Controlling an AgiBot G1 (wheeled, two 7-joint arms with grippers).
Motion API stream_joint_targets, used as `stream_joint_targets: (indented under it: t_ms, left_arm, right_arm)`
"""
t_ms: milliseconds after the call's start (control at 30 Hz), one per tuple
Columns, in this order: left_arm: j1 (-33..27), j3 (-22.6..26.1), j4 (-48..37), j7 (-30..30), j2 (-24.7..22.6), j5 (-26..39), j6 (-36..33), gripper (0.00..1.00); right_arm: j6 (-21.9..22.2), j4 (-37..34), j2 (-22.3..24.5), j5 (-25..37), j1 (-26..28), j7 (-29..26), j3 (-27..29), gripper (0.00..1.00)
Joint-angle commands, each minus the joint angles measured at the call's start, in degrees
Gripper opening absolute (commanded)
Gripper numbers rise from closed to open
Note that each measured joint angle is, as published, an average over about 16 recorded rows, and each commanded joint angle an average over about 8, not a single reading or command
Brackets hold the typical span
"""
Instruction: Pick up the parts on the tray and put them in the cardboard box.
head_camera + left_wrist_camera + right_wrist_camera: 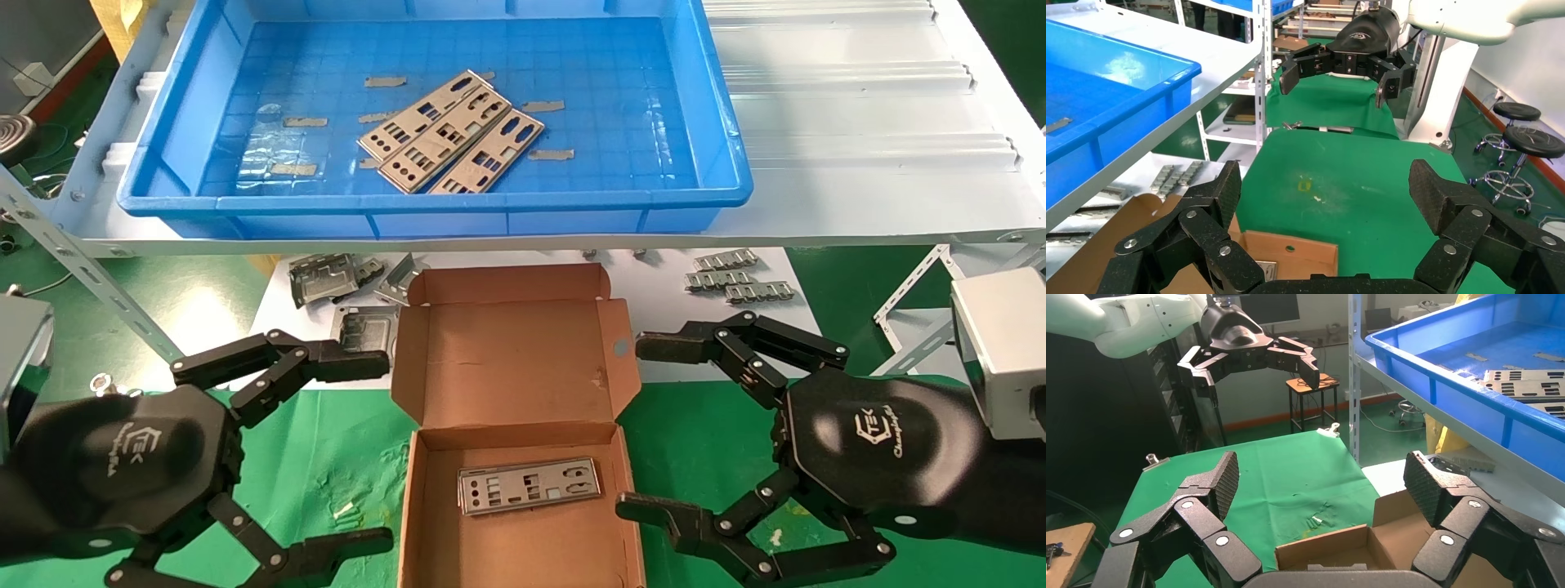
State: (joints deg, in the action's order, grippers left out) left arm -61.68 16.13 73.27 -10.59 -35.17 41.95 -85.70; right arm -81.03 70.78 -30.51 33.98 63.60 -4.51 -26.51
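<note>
Three silvery punched parts (pixel 453 135) lie overlapping in the middle of the blue tray (pixel 433 202) on the raised shelf. A fourth part (pixel 529 484) rests flat in the open cardboard box (pixel 507 359) below, on the green cloth. My left gripper (pixel 368 449) hovers open just left of the box, nothing between its fingers; its wrist view shows the left gripper (pixel 1324 196) over the box corner (pixel 1291 254). My right gripper (pixel 641 426) hangs open just right of the box, empty too. In its wrist view the right gripper (pixel 1321 478) looks across the box (pixel 1340 551).
Short metal strips (pixel 384 82) lie scattered on the tray floor. Bent grey frames (pixel 327 278) sit left behind the box, toothed strips (pixel 735 273) right behind it, both under the shelf edge (pixel 523 241). Slanted shelf braces (pixel 90 278) flank both sides.
</note>
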Motion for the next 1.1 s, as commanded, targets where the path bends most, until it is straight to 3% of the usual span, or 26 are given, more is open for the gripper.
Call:
stream_joint_targets:
  t_ms: [33, 1100]
  left_arm:
    - [0.0, 0.0, 0.0, 0.0, 0.0, 0.0, 0.0, 1.00]
    - [0.0, 0.0, 0.0, 0.0, 0.0, 0.0, 0.0, 1.00]
  right_arm:
    - [0.0, 0.0, 0.0, 0.0, 0.0, 0.0, 0.0, 0.00]
    - [0.0, 0.0, 0.0, 0.0, 0.0, 0.0, 0.0, 0.00]
